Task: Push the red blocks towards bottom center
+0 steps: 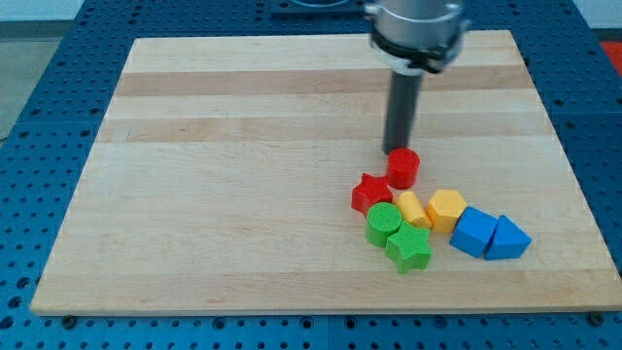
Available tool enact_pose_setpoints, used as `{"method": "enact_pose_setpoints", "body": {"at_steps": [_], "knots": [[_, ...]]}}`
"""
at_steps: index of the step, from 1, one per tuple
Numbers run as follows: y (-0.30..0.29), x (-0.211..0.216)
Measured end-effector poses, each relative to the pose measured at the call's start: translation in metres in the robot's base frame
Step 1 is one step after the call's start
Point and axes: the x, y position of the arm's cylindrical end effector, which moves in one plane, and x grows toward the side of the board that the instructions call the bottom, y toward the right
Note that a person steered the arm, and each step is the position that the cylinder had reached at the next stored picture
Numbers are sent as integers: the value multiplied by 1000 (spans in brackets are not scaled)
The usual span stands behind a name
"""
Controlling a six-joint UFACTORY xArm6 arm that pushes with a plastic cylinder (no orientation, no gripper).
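My tip (396, 150) is being held just behind the red cylinder (403, 167), apparently touching; the red star (370, 192) is lying beside it. No hand w/ this rod.

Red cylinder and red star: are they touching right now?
Touching. In the camera view, the red cylinder sits against the upper right edge of the red star, with no board showing between them. My tip is just behind the cylinder.
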Motion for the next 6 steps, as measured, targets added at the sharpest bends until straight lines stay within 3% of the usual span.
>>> {"method": "enact_pose_setpoints", "body": {"at_steps": [1,2,4,6], "knots": [[44,12],[52,15],[-77,62],[-94,115]]}}
